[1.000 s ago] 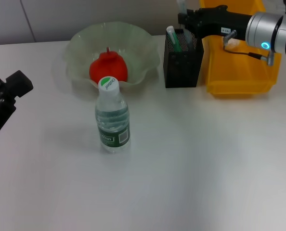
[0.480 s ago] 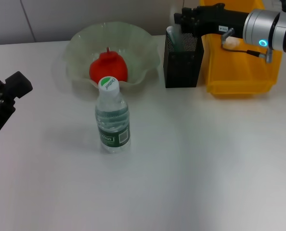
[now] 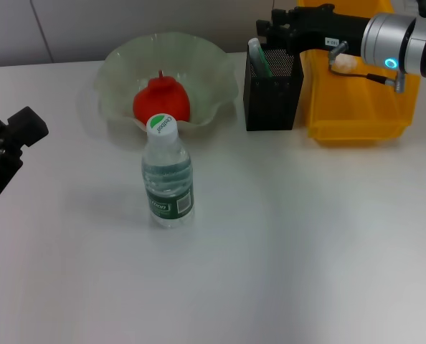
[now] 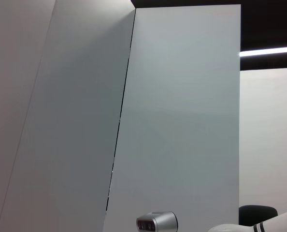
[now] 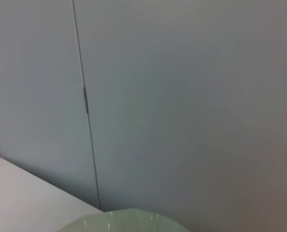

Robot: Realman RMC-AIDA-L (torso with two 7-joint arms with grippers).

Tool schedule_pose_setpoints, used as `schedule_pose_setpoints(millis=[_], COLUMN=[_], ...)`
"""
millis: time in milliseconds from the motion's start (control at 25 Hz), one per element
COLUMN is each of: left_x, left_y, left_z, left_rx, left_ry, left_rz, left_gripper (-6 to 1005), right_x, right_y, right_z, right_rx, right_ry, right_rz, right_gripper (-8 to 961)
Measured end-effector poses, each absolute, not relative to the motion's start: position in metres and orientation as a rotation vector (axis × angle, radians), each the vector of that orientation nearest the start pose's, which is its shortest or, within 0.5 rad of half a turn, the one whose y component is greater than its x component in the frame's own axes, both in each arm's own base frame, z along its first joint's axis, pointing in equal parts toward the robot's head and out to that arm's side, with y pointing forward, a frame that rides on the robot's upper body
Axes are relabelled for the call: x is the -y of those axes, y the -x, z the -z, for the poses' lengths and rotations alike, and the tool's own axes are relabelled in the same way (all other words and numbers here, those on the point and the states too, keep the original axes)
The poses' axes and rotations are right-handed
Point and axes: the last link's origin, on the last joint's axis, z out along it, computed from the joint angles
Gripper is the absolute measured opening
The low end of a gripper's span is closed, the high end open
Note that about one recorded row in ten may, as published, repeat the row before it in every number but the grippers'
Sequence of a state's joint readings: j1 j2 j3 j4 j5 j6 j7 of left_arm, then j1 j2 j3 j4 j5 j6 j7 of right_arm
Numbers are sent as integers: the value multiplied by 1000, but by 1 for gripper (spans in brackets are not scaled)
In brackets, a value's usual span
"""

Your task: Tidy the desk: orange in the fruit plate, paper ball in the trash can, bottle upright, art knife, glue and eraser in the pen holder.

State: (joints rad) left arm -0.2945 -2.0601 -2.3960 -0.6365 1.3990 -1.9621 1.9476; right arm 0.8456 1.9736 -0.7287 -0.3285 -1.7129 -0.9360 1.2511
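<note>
Pen holder [image 3: 272, 92]: black mesh cup directly under the right hand [image 3: 264, 30], standing against the near-left wall of the yellow trash can [image 3: 356, 107]; a pale green-tipped stick leans out of it at the corner nearest the fingertips.
Right hand state: hovering at the cup's mouth, arm reaching across over the bin; finger spread not readable, and nothing visibly held.
Left hand [image 3: 8, 143]: parked high above the far left of the tabletop [image 3: 285, 244], well apart from everything; cannot tell whether open or closed.
Settled items: orange [image 3: 161, 99] in the fruit plate [image 3: 127, 57]; bottle [image 3: 167, 175] upright in front of the plate; paper ball [image 3: 342, 63] showing white inside the bin, beneath the right forearm.
Risk, snag: likely catching the leaning stick or the mesh rim on any drop or sideways sweep, tipping the light cup.
Risk, bin: cable loop under the wrist hanging close to the bin's rim; a low pull-back could hook it.
Risk, plate: wavy rim just beside the cup on the side away from the bin; a swing that way could knock it.
Open room: straight up and back toward the robot, over bare tabletop in front of the cup and bin.
Edges: cup hemmed between plate and bin; wall close behind.
</note>
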Motion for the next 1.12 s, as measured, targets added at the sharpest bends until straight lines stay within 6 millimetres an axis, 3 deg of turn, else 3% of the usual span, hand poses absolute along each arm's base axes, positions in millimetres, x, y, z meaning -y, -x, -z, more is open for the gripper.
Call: schedule_pose_setpoints(millis=[560, 1120], left_x=[-256, -254], left_y=[257, 256], left_z=[-61, -65], left_rx=[285, 259], left_ry=[2387, 2417], left_rz=[1460, 1462], left_gripper=[23, 24], right_x=[-451, -410], right_y=[-213, -202], right_z=[-16, -27], right_rx=[-552, -549], right_ry=[2317, 2420], right_rz=[-620, -610], right_gripper=[360, 364])
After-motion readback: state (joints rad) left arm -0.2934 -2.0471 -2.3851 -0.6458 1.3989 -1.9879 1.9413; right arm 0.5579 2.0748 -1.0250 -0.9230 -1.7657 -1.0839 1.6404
